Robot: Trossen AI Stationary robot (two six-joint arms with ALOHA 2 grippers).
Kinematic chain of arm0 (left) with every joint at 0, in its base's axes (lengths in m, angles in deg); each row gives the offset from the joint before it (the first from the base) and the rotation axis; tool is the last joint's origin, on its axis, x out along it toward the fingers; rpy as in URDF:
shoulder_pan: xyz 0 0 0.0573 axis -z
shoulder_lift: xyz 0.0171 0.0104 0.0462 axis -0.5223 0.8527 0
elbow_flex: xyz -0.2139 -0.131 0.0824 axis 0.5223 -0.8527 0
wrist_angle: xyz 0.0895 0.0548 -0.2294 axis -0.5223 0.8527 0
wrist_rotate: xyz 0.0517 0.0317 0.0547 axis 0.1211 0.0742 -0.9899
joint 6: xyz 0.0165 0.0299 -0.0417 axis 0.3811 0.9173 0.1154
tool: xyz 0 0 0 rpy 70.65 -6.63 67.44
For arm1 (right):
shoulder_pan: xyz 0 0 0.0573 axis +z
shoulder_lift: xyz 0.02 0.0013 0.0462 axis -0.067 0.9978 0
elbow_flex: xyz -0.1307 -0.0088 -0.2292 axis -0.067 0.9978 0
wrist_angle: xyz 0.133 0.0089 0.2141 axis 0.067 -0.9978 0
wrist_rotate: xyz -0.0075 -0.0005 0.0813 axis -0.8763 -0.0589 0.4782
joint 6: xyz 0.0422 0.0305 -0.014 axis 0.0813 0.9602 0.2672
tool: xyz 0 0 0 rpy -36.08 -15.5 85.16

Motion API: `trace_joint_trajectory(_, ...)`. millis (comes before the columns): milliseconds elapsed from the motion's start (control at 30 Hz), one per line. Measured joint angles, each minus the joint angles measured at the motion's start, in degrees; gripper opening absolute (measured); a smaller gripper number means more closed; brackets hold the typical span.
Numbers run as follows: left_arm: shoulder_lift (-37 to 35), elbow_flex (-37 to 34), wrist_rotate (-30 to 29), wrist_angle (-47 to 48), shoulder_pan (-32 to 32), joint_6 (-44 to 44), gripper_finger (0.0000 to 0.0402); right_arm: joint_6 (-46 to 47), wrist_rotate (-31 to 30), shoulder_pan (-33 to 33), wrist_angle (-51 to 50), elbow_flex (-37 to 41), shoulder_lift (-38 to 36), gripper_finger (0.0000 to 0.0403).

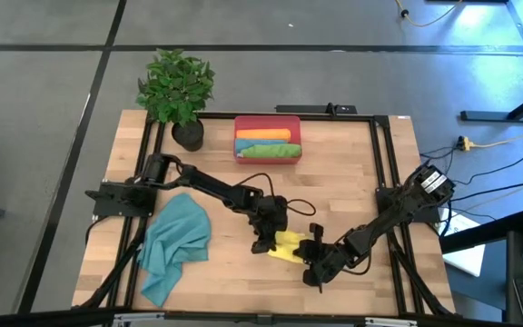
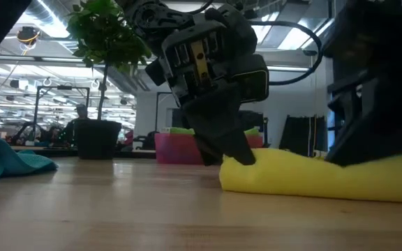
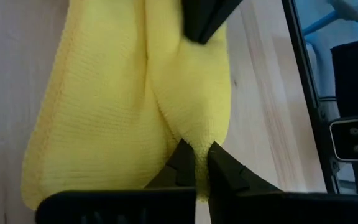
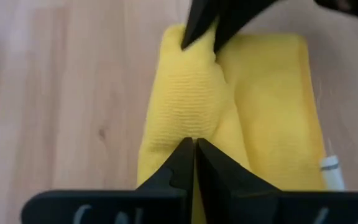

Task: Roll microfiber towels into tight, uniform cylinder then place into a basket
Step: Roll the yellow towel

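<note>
A yellow microfiber towel [image 1: 289, 247], bunched into a thick folded bundle, lies on the wooden table near its front middle. My left gripper [image 1: 263, 243] is shut on the towel's left end. My right gripper [image 1: 314, 265] is shut but empty just above its right end. A teal towel [image 1: 175, 241] lies crumpled on the table at the near left. The red-pink basket [image 1: 268, 153] stands at the far middle and holds rolled orange, green and teal towels. My left gripper pinches a raised fold at the towel's left end [image 3: 194, 138] between its two fingers [image 2: 237, 155]. The fingers slant down from the table's far left. The towel rests on the table. How many layers are in the pinch cannot be told. My right gripper is just above the towel's opposite, right end [image 4: 192, 134] with no cloth between its two fingers. It comes slanting down from the table's right. The towel lies on the table below it.
A potted plant [image 1: 178, 91] stands at the table's far left corner, beside the basket. Black rails [image 1: 381, 163] run along the table's left and right sides. Bare wood lies between the yellow towel and the basket.
</note>
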Motion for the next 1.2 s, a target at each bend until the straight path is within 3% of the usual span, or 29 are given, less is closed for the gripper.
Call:
trace_joint_trajectory(233,-0.2,-0.1,-2.1,-1.7,0.2,5.8,0.0048,5.9,-0.7,-0.2,-1.8,-0.3,3.3,0.0023)
trace_joint_trajectory(533,-3.6,-0.1,-7.3,-1.4,-0.1,11.3,0.0123,6.3,0.3,-0.6,-2.4,-0.3,3.5,0.0023)
trace_joint_trajectory(767,-8.5,-0.1,-19.2,1.5,1.3,18.6,0.0144,7.7,2.6,-1.5,-2.6,-0.2,3.5,0.0005)
trace_joint_trajectory(933,-8.9,0.0,-26.0,1.8,7.6,29.3,0.0147,9.0,2.9,-1.8,-2.6,-0.2,3.4,0.001)
trace_joint_trajectory(1200,-5.5,-0.1,-48.0,0.8,18.1,49.9,0.0145,9.1,5.0,-3.2,-2.2,-0.2,3.4,0.0006)
